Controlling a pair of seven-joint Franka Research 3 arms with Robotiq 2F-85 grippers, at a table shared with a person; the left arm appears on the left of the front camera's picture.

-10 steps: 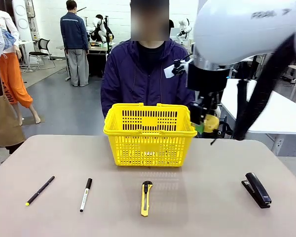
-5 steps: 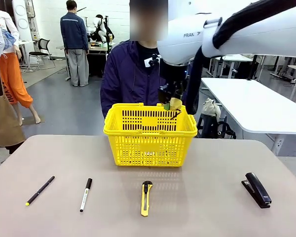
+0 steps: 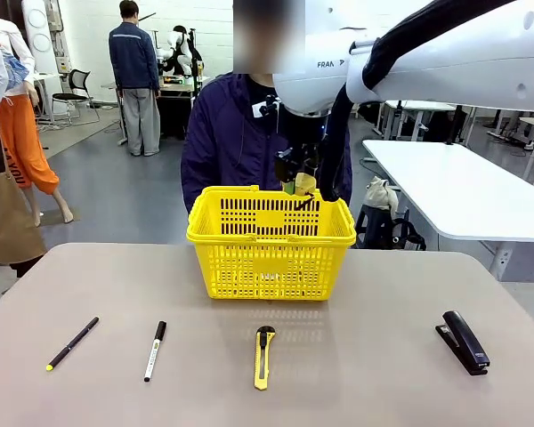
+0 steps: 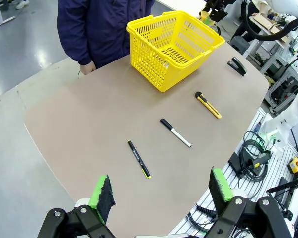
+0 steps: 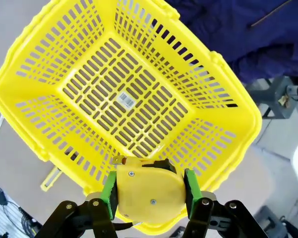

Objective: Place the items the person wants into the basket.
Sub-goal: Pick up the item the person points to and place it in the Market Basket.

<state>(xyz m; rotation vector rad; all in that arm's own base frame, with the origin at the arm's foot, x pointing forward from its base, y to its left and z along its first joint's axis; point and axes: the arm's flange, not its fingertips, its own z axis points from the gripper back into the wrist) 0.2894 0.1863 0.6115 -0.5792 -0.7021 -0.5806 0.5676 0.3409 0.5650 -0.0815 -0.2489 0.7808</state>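
Note:
My right gripper [image 3: 296, 184] hangs over the far right part of the yellow basket [image 3: 270, 242], shut on the small yellow tape measure [image 3: 307, 184]. In the right wrist view the tape measure [image 5: 149, 192] sits between the green pads [image 5: 109, 192] above the basket's slotted wall [image 5: 79, 44], and nothing lies inside. The black pen with the yellow tip [image 3: 72, 342] and the white marker [image 3: 155, 350] lie on the table's near left. My left gripper [image 4: 161, 191] is open, high over the table's left end. The person [image 3: 249, 133] stands behind the basket.
A yellow-and-black utility knife [image 3: 264, 357] lies in front of the basket. A black stapler [image 3: 463, 342] rests at the near right. The left wrist view shows the pen [image 4: 139, 158], marker [image 4: 176, 132], knife [image 4: 208, 104], stapler [image 4: 236, 65] and basket [image 4: 174, 44] along the table [image 4: 89, 124].
My right arm has swung left, carrying the tape measure from beside the basket's right edge to above its far right part. The left gripper and the things on the table have stayed put.

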